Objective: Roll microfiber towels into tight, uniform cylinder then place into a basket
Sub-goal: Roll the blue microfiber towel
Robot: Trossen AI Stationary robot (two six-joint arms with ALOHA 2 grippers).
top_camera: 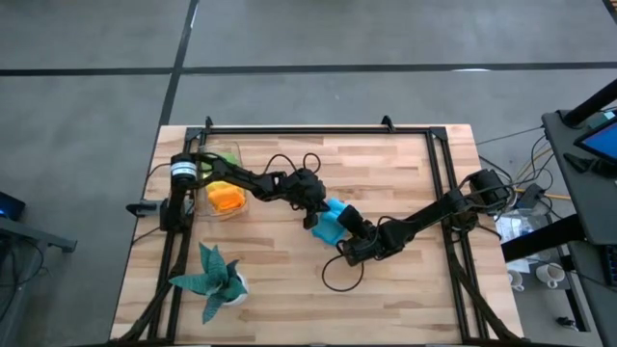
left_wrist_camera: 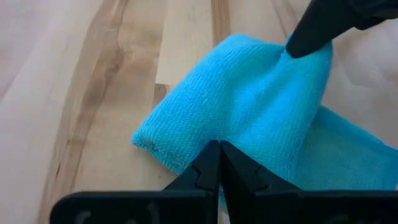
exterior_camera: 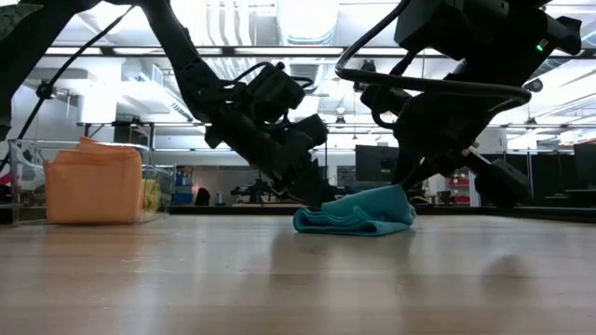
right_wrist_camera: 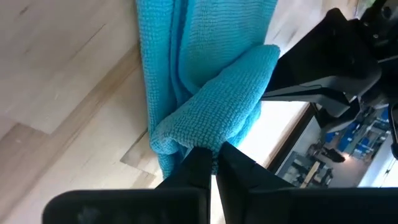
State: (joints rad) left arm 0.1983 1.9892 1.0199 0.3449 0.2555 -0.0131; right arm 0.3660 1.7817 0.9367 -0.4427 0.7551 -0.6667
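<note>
We find no brand, label or writing that can be read on anything here.

Both arms meet over the middle of the wooden table [top_camera: 386, 183]. The left arm reaches from the table's left edge out toward the centre, and its left gripper [left_wrist_camera: 219, 163] is pressed down at the edge of the blue towel [top_camera: 330, 225], its two fingers drawn together with a fold of the cloth pinched between them. The right arm comes in from the right edge, bent low and angled toward the same spot; the right gripper [right_wrist_camera: 211, 163] has its fingers closed on another fold of that towel, which bunches up just ahead of the tips.

From table height we see the blue towel lying as a loose, rumpled heap on the wood, with both grippers down on it from either side.

At the table's left, the clear basket [exterior_camera: 19, 181] stands on the surface, well apart from the blue towel. The orange towel [exterior_camera: 93, 183] sits in it, and the yellow towel [exterior_camera: 150, 194] shows just beside the orange one. A spiky teal plant [top_camera: 210, 278] in a white pot stands near the front left corner.
</note>
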